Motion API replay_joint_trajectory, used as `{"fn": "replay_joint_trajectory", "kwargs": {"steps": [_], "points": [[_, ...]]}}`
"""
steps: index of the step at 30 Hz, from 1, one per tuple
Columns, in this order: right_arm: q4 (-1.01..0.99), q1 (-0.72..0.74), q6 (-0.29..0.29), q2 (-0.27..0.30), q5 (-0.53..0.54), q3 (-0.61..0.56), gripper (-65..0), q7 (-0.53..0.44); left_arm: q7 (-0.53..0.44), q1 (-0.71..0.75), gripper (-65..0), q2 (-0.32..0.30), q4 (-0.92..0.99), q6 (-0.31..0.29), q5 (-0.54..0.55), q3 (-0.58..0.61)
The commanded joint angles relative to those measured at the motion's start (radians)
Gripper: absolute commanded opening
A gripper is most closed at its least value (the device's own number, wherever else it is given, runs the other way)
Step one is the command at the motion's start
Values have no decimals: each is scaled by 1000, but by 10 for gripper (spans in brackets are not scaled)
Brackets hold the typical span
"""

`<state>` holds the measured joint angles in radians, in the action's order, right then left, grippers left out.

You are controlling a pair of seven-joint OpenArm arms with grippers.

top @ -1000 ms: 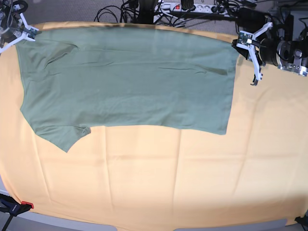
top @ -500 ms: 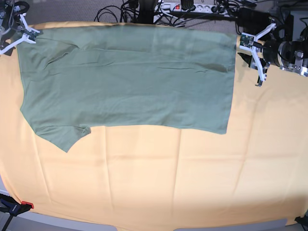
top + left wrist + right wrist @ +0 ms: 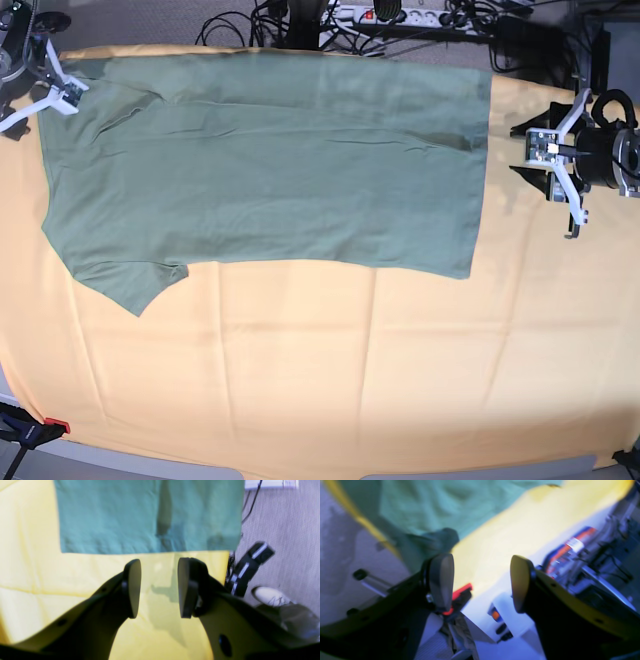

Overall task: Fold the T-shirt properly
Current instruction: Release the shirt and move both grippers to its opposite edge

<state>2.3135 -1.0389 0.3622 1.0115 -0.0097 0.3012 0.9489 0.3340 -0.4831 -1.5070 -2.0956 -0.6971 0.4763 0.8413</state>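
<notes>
The sage-green T-shirt (image 3: 260, 165) lies flat, folded lengthwise, across the far half of the orange-yellow cloth (image 3: 350, 370), with one sleeve pointing to the front left. My left gripper (image 3: 528, 148) hovers just right of the shirt's right edge. In the left wrist view my left gripper (image 3: 158, 588) is open and empty above the cloth, with the T-shirt (image 3: 150, 515) ahead. My right gripper (image 3: 55, 88) sits at the shirt's far-left corner. In the blurred right wrist view my right gripper (image 3: 480, 582) is open with nothing in it, beside the T-shirt (image 3: 432, 505).
Cables and a power strip (image 3: 400, 15) lie on the floor beyond the table's far edge. A red-tipped clamp (image 3: 40, 428) holds the cloth at the front-left corner. A black device (image 3: 250, 567) and a shoe (image 3: 270, 596) are off the table's side.
Both grippers opened and let go of the shirt's far corners. The left arm drew back to the right and toward the front; the shirt's far edge settled flat.
</notes>
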Motion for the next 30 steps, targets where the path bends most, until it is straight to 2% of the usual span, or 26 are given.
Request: {"fn": "replay_joint_trajectory", "kwargs": {"steps": [1,3,6,10,12,16,20,24,30], "points": [[15,-3,-17,13,-16,37,-275,14,-11,-23,-393,-23,-7,-1,18,-11],[15,-3,-32,13,-3,91,-275,12,-11,-25,-393,-22,-7,-1,32,-11],[15,-3,-35,14,89,180,-275,-8,-11,-25,-393,-19,9,150,30,-11],[14,-3,-83,14,217,278,-275,-55,-14,-28,-393,19,81,402,41,-11],[14,-2,-124,14,249,304,-275,-100,-14,-31,-393,59,146,468,68,-11],[13,6,-145,13,245,307,-275,-100,-14,-47,-393,169,313,474,152,-11],[-6,6,-146,13,246,307,-275,-100,-14,-85,-393,298,526,463,283,-13],[-41,6,-158,13,246,307,-275,-105,-2,-99,-394,435,751,395,414,-31],[-74,6,-158,13,246,307,-275,-104,71,-99,-393,616,1022,235,591,-73]]}}
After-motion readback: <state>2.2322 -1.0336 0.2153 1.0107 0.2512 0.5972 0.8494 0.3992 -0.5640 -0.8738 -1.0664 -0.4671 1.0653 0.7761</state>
